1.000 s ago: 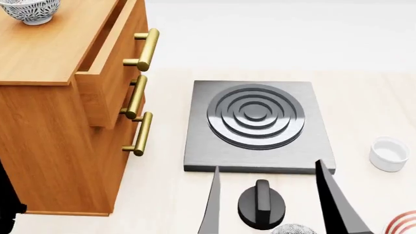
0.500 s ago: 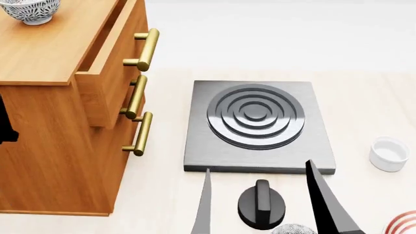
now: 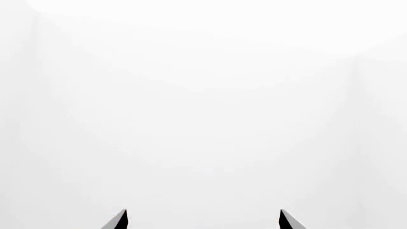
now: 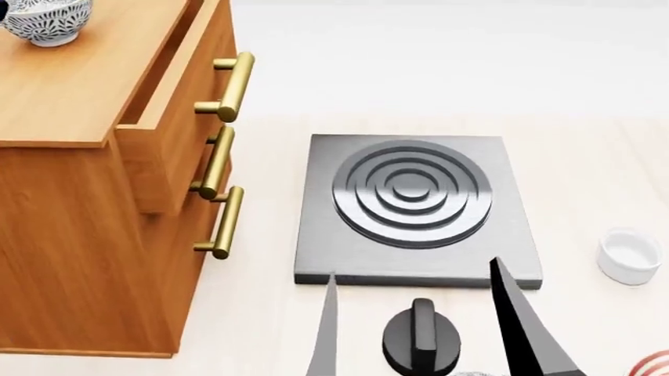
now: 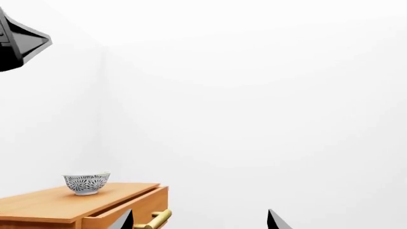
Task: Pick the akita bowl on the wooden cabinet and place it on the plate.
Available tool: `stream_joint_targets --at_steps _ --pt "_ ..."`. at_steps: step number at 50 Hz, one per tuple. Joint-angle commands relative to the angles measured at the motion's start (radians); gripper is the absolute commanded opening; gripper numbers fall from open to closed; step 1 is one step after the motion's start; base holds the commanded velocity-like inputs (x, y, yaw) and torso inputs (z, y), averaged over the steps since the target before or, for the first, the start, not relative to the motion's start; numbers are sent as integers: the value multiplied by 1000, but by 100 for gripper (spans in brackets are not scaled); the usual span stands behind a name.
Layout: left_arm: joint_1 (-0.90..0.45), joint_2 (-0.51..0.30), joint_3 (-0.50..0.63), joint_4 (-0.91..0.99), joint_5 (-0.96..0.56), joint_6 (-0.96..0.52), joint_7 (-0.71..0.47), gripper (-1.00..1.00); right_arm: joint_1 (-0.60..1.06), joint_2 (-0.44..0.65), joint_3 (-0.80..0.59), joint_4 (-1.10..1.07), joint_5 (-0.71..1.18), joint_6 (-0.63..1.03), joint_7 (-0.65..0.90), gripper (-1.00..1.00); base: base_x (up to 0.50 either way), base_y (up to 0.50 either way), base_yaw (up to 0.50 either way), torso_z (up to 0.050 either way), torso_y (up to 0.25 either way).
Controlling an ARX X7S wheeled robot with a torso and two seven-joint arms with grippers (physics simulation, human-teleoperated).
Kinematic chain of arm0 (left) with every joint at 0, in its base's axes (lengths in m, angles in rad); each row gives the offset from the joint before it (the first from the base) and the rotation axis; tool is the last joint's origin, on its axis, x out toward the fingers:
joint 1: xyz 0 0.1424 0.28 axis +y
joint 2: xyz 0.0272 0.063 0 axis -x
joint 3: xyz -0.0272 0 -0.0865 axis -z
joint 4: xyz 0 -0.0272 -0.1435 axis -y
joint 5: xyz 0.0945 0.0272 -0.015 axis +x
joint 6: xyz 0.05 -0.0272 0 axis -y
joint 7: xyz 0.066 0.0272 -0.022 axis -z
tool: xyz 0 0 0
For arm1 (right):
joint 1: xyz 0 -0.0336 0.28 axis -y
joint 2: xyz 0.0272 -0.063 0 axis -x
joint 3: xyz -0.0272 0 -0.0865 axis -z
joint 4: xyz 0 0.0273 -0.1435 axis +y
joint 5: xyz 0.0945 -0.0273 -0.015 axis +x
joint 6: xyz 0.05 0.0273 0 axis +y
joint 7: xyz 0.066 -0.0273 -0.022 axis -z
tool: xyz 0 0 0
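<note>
Right gripper (image 4: pixel 413 329) spread wide, empty; bowl (image 4: pixel 44 19) sits up on the cabinet (image 4: pixel 74 94), well off to its left.

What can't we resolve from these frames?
- plate: head view, cut off by the corner; only a red-ringed sliver shows.
- akita bowl: head view, clipped by the top edge; whole in the right wrist view but small.
- left gripper: its wrist view faces blank white; only part of it shows, top left in the right wrist view.
- patterned object below the black knob: head view, cut by the bottom edge.
- wooden cabinet: far side out of frame.
</note>
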Motion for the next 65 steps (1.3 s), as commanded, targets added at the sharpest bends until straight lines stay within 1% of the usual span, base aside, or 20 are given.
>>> stream_joint_targets --at_steps 1,13,22,26,30,34,37,42,45,50,51,56,61,65 --pt "-90 31 15 -72 -17 -28 16 100 9 9 -11 -2 2 6 9 100 371 0 0 0 0" --pt "-99 24 15 -62 -22 -34 7 100 24 7 -23 2 8 21 23 100 323 0 0 0 0" --pt "-94 22 16 -61 -18 -33 9 100 27 10 -33 4 4 10 23 100 14 0 0 0 1" --pt "-124 34 25 -86 -22 -48 13 100 29 9 -36 7 5 9 24 100 0 0 0 0 0" --pt "-167 57 37 -145 -26 -65 33 100 33 10 -39 6 6 10 26 100 0 0 0 0 0" --pt "-234 100 63 -241 -25 -94 72 100 33 10 -42 10 7 6 26 100 0 0 0 0 0" --pt "-297 147 94 -336 -7 -119 112 100 36 15 -41 2 10 7 29 100 0 0 0 0 0" --pt "-349 194 120 -447 15 -133 166 100 36 21 -39 1 14 -1 34 100 0 0 0 0 0" --pt "-368 214 122 -498 3 -138 191 100 38 22 -43 -1 13 -3 36 100 0 0 0 0 0" --pt "-427 237 154 -573 48 -156 238 100 46 26 -41 -4 24 -6 40 100 0 0 0 0 0" --pt "-452 254 160 -625 57 -158 262 100 41 24 -48 2 15 -11 37 100 0 0 0 0 0" --pt "-500 284 179 -702 87 -163 290 100 48 26 -53 -2 17 -5 41 100 0 0 0 0 0" --pt "-611 339 223 -863 133 -192 391 100 49 31 -57 -3 15 -9 45 100 0 0 0 0 0" --pt "-658 369 239 -949 148 -199 447 100 49 35 -56 5 19 -19 46 100 0 0 0 0 0"
